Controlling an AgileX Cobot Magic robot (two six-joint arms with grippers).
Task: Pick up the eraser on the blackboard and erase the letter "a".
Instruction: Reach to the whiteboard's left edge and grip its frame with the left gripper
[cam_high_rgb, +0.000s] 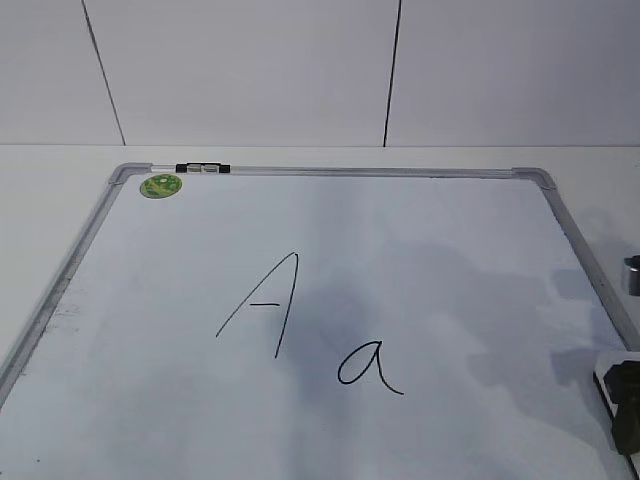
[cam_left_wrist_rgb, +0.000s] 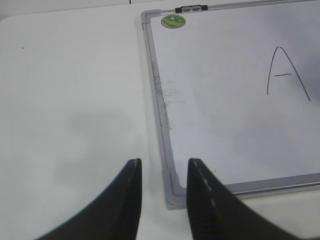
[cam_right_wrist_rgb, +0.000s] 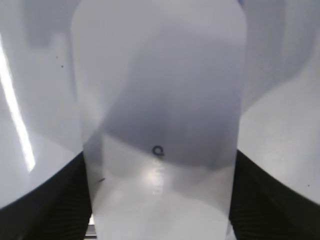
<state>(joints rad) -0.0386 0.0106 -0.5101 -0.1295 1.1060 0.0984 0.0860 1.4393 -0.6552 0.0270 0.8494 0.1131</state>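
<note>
Eraser (cam_right_wrist_rgb: 160, 125): directly beneath our right gripper (cam_right_wrist_rgb: 160, 200), long axis running straight ahead between widely spread jaws that flank and, as we judge, already clamp it; left gripper (cam_left_wrist_rgb: 164, 172) far off, narrow, empty.

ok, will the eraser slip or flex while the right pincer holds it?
Probably stiff: the eraser looks like a smooth moulded white block, so little flex. Its glossy top shows glare, so it could be slippery. It looks flat and broad between the right pincer fingers, so rolling seems unlikely.
</note>
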